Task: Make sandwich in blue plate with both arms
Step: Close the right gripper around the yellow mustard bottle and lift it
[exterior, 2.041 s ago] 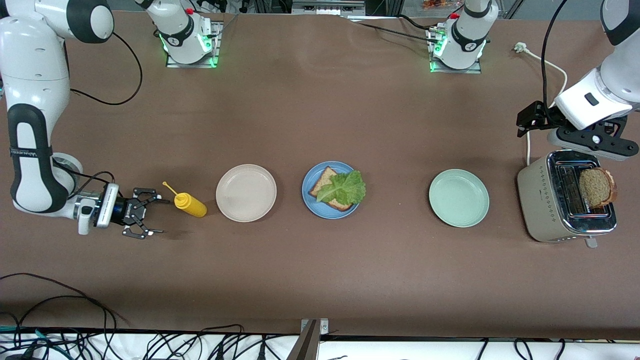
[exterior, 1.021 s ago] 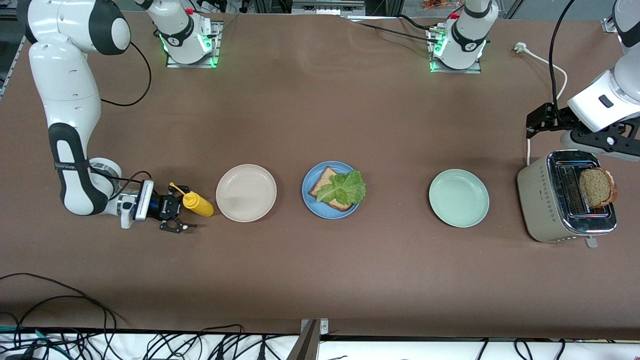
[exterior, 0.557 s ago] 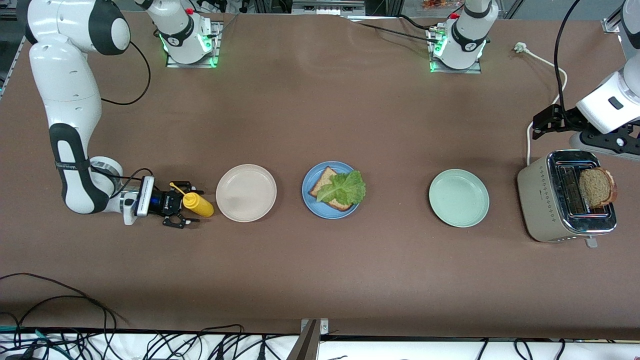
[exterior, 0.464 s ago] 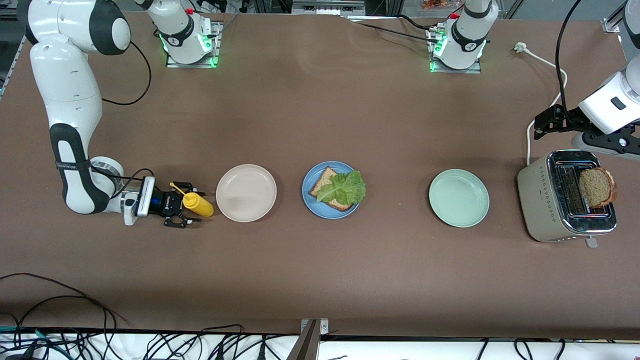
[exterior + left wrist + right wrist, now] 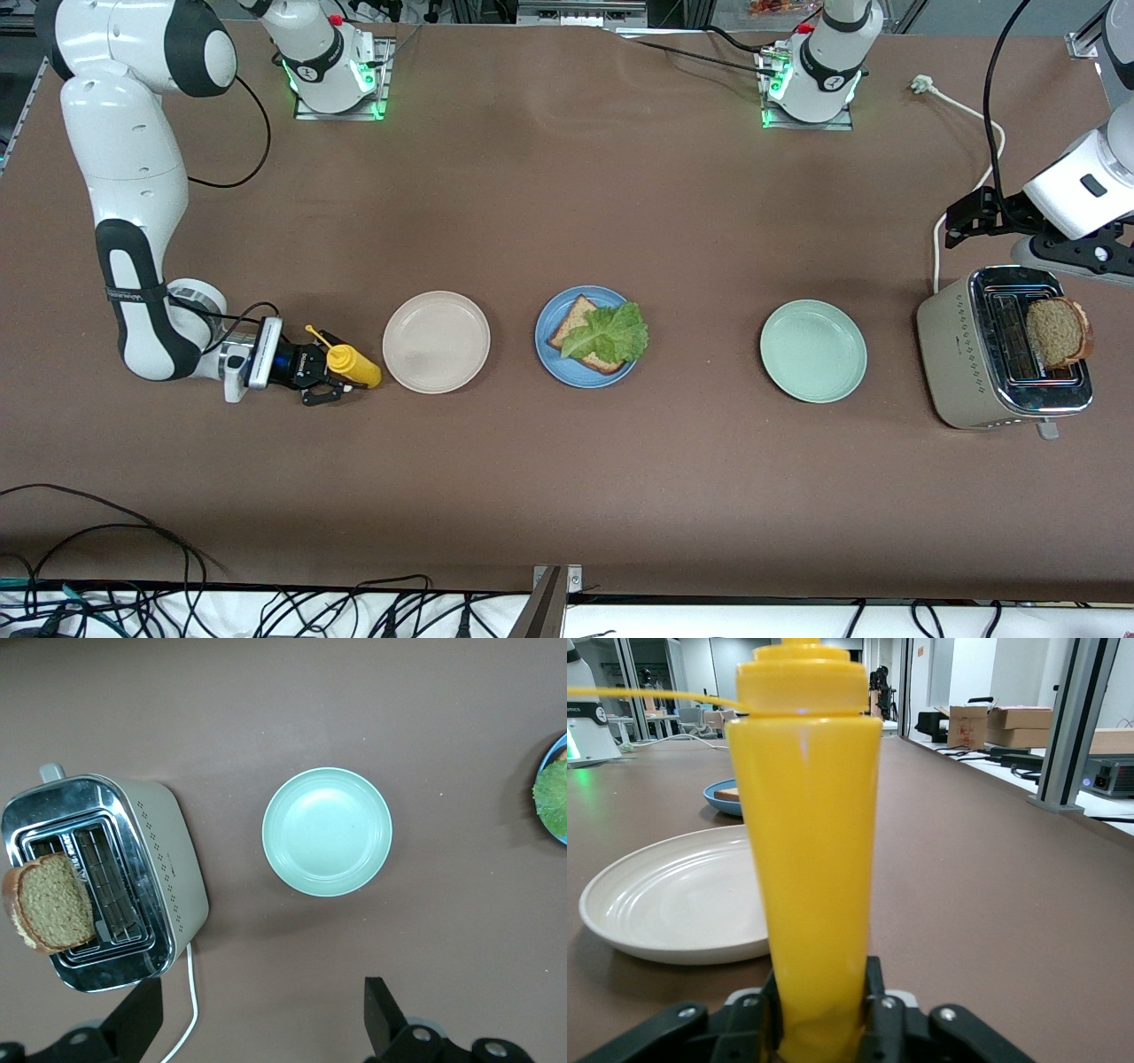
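Brown table (image 5: 567, 204), three plates (image 5: 436, 342), toaster (image 5: 1001, 347), yellow bottle (image 5: 354, 364)

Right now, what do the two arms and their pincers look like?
Both arms are glossy white with black joints. The right arm has black lettering on its forearm, a loose black cable, and a black pincer on a silver-and-blue wrist. The left arm carries a black cable; its left pincer has black fingers.

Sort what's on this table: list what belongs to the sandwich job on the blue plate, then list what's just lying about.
Job: blue plate; bread slice and lettuce on it; second bread slice in toaster; mustard bottle in right gripper; left gripper.

Lying about: beige plate; green plate.
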Robot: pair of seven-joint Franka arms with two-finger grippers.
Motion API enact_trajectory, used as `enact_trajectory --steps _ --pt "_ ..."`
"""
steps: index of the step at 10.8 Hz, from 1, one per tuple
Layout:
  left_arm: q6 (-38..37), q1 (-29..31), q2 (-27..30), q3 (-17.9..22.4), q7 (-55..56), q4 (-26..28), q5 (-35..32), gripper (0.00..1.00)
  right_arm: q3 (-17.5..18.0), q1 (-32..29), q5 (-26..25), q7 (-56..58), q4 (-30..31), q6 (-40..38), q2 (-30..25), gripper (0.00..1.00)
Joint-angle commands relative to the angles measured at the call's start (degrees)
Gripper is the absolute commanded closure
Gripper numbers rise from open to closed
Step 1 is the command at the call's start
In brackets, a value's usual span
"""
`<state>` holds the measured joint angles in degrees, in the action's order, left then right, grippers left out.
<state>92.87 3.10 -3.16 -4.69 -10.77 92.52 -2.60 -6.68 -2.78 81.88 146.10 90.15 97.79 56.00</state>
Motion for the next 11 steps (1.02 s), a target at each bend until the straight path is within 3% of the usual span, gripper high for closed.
enact_trajectory --steps 1,5,11 --pt "-1.55 0.32 -0.62 -0.23 -1.00 -1.29 1.29 0.00 -1.13 2.33 -1.88 -9.29 -0.06 4.15 -2.20 1.00" --pt "-1.82 0.24 -0.62 -0.23 -0.92 -1.29 1.29 0.00 -6.49 9.78 -19.35 -36.53 -1.47 10.65 -11.24 1.00" --pt "-1.99 0.41 -0.62 -0.23 -1.00 -1.21 1.46 0.00 -21.08 31.39 -38.52 -72.92 -5.51 12.25 -15.04 1.00"
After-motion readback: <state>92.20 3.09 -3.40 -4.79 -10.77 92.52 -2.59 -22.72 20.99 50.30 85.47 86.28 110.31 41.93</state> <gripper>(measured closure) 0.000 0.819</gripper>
